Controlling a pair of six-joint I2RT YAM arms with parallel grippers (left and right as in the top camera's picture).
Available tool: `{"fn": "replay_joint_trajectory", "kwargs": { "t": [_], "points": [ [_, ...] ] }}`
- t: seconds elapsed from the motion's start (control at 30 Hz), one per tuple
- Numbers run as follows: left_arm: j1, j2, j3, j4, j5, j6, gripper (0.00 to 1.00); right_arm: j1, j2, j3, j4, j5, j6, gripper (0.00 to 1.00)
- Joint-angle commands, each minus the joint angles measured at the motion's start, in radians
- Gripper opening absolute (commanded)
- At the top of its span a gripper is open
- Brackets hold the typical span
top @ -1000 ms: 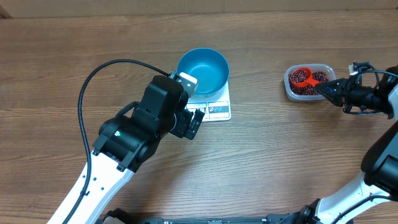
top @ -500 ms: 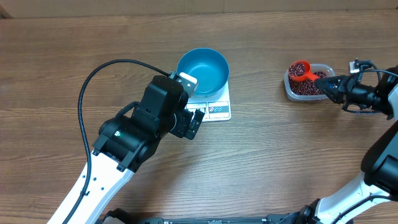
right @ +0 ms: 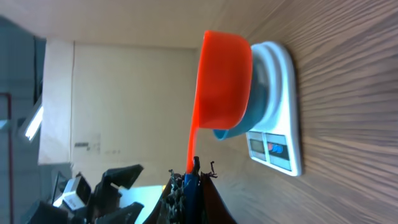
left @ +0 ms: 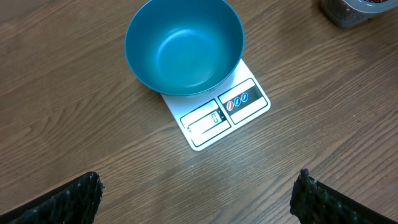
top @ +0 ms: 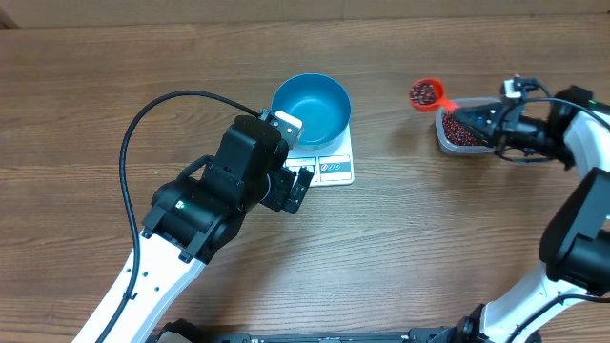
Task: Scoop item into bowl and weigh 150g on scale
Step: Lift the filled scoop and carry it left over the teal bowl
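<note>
- Scale (top: 335, 164): flat, white, on the wooden table (top: 429, 238); display and label panel on its front edge.
- Bowl (top: 312, 107): light blue, deep, standing on the scale; its inside shows only bare blue wall.
- Scoop (top: 425, 93): orange-red, raised to the right of the scale in the overhead view, loaded with dark red-brown beans (top: 422, 92).
- Right gripper (top: 484, 116): jaws pinched tight on the scoop handle.
- Tub (top: 456, 135): clear plastic, farther right of the scale than the scoop, holding more beans; partly hidden by the right gripper.
- Left gripper (left: 198, 194): jaws spread wide, holding nothing, just in front of the scale.
</note>
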Motion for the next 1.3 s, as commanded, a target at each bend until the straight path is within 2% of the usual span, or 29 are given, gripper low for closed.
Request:
{"fn": "replay_joint_trajectory", "kwargs": {
  "t": [0.0, 0.2, 0.4, 0.53, 1.07, 1.27],
  "points": [
    [0.005, 0.003, 0.016, 0.002, 0.012, 0.019, 1.0, 0.053, 0.006, 0.056, 0.005, -0.054, 0.019, 0.04],
    [0.005, 0.003, 0.016, 0.002, 0.012, 0.019, 1.0, 0.164, 0.005, 0.135, 0.016, -0.041, 0.076, 0.04],
    [0.005, 0.003, 0.016, 0.002, 0.012, 0.019, 1.0, 0.274, 0.005, 0.193, 0.14, 0.09, 0.281, 0.04],
    [0.005, 0.003, 0.016, 0.002, 0.012, 0.019, 1.0, 0.335, 0.005, 0.204, 0.237, 0.137, 0.356, 0.04],
    [0.005, 0.003, 0.016, 0.002, 0.012, 0.019, 1.0, 0.54, 0.005, 0.204, 0.368, 0.52, 0.338, 0.04],
    [0.005, 0.003, 0.016, 0.002, 0.012, 0.019, 1.0, 0.589, 0.005, 0.204, 0.371, 0.679, 0.25, 0.04]
  ]
}}
